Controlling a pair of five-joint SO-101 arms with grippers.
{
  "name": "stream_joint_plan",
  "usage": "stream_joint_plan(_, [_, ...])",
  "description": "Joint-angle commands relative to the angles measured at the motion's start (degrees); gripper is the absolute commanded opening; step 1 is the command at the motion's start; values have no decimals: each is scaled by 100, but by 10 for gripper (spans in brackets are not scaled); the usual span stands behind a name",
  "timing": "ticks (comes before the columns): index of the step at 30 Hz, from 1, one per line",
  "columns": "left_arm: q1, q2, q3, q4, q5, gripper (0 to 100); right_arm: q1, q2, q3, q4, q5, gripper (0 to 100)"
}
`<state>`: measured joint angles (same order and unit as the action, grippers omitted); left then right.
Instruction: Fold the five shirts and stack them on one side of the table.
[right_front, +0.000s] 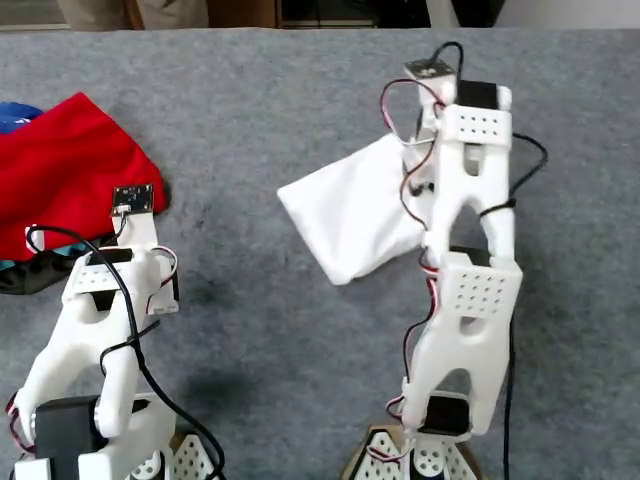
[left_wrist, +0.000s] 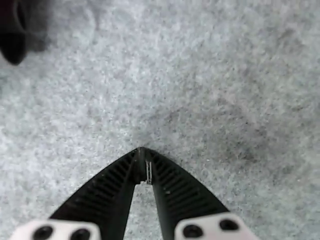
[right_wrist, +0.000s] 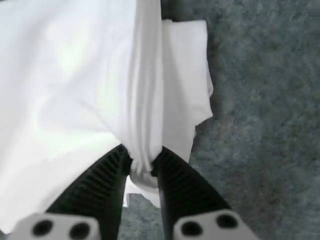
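- Grey felt-like cover (right_front: 250, 100) spreads across the whole table, with both arms reaching in from the near edge.
- A folded white shirt (right_front: 350, 210) lies mid-table, skewed to the table's edges. One corner points toward the left arm's side and another toward the near edge. It is about as wide as it is long, so no long axis stands out.
- The right arm (right_front: 470, 290) stretches over the shirt's right-hand edge and hides that edge from the high view.
- From the right wrist, the right gripper (right_wrist: 141, 161) pinches a bunched ridge of the white cloth between its black ribbed fingers (right_wrist: 107, 175). The ridge runs straight away from the tips, and flat layers spread to either side of it.
- A red shirt (right_front: 70, 160) lies at the table's left edge atop blue (right_front: 15, 113) and dark cloth (right_front: 30, 275), just beyond the left arm (right_front: 90, 330).
- From the left wrist, the left gripper (left_wrist: 142, 154) has its tips pressed together over bare cover, holding nothing. A dark shape (left_wrist: 12, 35) sits beyond it, too cut off to identify.
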<state>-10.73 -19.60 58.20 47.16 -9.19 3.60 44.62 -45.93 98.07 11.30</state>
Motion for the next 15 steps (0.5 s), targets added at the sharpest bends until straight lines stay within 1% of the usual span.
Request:
stream_joint_plan(1, [-26, -101, -53, -62, 0, 19, 198, -31, 4, 193, -26, 0])
stream_joint_plan(6, [-26, -101, -62, -62, 0, 19, 356, -22, 277, 123, -18, 0])
stream_joint_plan(12, [-26, -101, -53, -62, 0, 19, 347, -13, 936, -334, -44, 2])
stream_joint_plan(13, [-26, -101, -53, -62, 0, 19, 356, -13, 1007, -369, -44, 5])
stream_joint_plan(15, [-26, -101, -53, -62, 0, 19, 356, -13, 1086, -440, -53, 42])
